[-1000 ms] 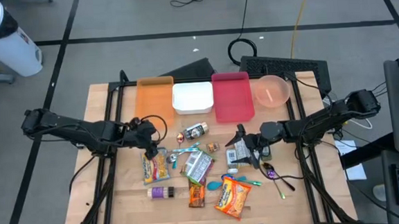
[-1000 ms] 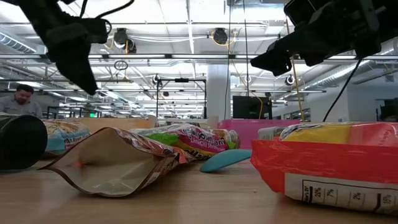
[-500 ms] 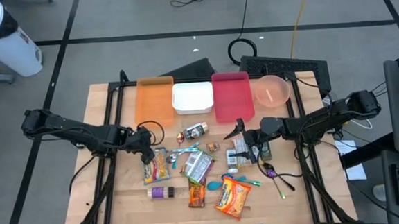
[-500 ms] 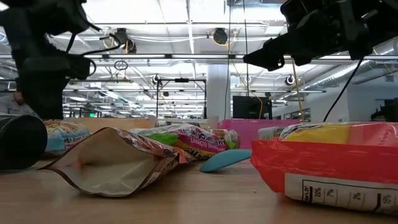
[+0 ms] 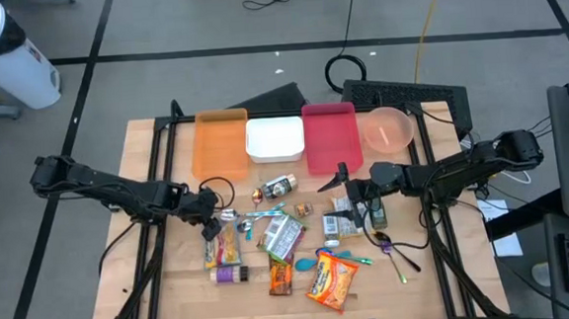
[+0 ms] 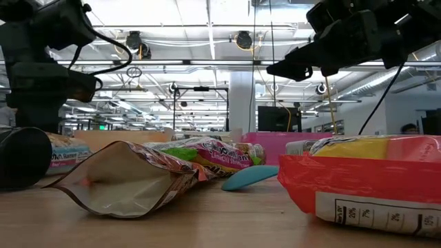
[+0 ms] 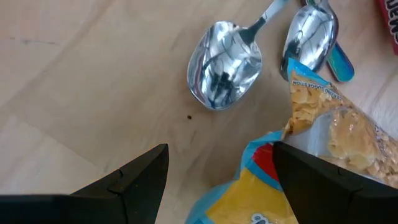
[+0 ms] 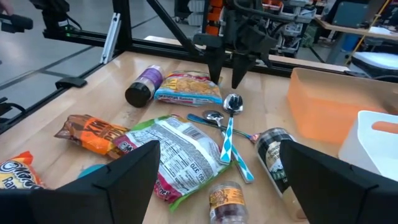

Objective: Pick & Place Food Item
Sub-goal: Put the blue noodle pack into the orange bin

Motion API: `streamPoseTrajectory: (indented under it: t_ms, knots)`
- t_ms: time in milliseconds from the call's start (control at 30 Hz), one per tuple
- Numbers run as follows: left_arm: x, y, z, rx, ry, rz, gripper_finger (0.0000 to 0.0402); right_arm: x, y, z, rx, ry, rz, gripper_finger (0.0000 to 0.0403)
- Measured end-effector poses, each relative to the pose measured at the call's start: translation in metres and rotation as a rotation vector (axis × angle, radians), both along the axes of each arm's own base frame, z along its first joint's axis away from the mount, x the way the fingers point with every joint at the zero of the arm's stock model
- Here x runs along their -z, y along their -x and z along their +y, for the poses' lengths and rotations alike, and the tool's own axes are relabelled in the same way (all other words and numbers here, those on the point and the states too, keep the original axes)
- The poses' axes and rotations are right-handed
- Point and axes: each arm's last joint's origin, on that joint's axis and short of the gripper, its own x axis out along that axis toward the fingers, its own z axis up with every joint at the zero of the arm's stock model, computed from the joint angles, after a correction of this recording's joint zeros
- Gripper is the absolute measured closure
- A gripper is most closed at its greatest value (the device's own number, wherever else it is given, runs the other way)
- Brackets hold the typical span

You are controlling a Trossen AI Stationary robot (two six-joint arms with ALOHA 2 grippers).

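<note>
Setting: wooden counter [image 5: 173,275] strewn with snack packets, spoons and small bottles; four bins along its far edge.
Left gripper [image 5: 211,211]: jaws wide, holding nothing, pointing down just above the counter.
Chip bag [image 7: 311,162]: blue-and-yellow packet, lying flat; its top end sits mostly under the right-hand finger of the left jaws.
Spoons [image 7: 225,70]: two metal bowls just beyond the left jaws, close beside the bag's top edge.
Right gripper [image 5: 346,187]: jaws wide, empty, raised above the clutter; a grey packet [image 5: 342,215] lies just below them.
Step in hand, judged: left arm settling onto the chip bag.
Doing it well: centre the bag's end between the jaws, lower until both straddle it, keep clear of the spoons, close gently so contents are not crushed.
Destination: orange bin [image 5: 220,144] is nearest; which is meant cannot be told.
</note>
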Motion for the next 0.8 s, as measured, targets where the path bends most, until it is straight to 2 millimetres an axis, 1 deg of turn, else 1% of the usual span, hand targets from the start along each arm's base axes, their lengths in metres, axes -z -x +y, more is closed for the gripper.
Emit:
streamPoseTrajectory:
  t_ms: [100,200,333,567,600,800]
  knots:
    - [0.0003,-0.0001,0.0000,0.000,0.000,0.002,0.0116,0.0000,0.0000,0.0000,0.002,-0.008,0.002,0.0082]
    - [0.0023,-0.0007,-0.0001,0.001,-0.002,0.018,0.0153,0.0000,0.0000,0.0000,0.002,-0.008,0.001,0.0082]
    - [0.0043,-0.0012,-0.0009,0.027,0.011,0.034,0.0231,0.0001,0.0000,0.0001,0.001,-0.008,0.002,0.0083]
    - [0.0061,-0.0020,-0.0021,0.124,0.065,0.046,0.0382,0.0002,0.0001,0.0001,0.002,-0.008,0.002,0.0083]
    - [0.0058,-0.0020,-0.0013,0.125,0.077,0.045,0.0391,0.0002,0.0001,0.0001,0.002,-0.008,0.002,0.0083]
    - [0.0003,-0.0030,0.0040,0.134,0.141,0.033,0.0397,0.0001,0.0000,-0.0001,0.004,-0.006,0.001,0.0083]
